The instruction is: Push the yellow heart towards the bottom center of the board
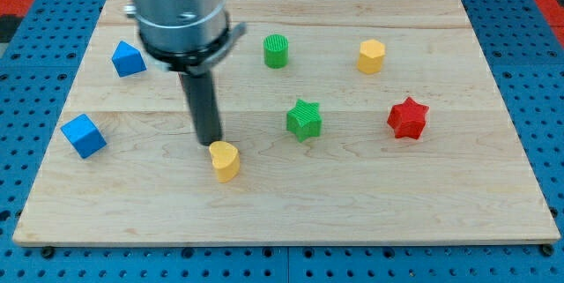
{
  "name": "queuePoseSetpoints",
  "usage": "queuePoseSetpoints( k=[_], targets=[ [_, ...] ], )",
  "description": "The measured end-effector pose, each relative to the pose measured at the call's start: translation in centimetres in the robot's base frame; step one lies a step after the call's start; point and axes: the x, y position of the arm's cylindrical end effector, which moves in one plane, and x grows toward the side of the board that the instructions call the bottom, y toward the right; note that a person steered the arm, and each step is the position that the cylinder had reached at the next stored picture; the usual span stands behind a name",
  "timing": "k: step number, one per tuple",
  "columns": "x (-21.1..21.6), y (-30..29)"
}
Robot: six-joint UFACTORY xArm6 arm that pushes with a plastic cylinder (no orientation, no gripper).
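Observation:
The yellow heart lies on the wooden board, left of centre and in the lower half. My tip stands just above and slightly left of the heart, touching or nearly touching its upper left edge. The rod rises from there to the arm's grey body at the view's top left.
A green star and a red star sit to the right. A green cylinder and a yellow hexagon lie near the top. Two blue blocks lie at the left, one higher, one lower.

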Motion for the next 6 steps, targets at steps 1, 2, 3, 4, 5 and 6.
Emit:
queuePoseSetpoints(
  k=[1, 2, 3, 4, 5, 6],
  targets=[
    [0.3, -2.3],
    [1.9, -0.3],
    [2.6, 5.8],
    [3.1, 10.0],
    [2.3, 4.9],
    [2.3, -0.3]
  ],
)
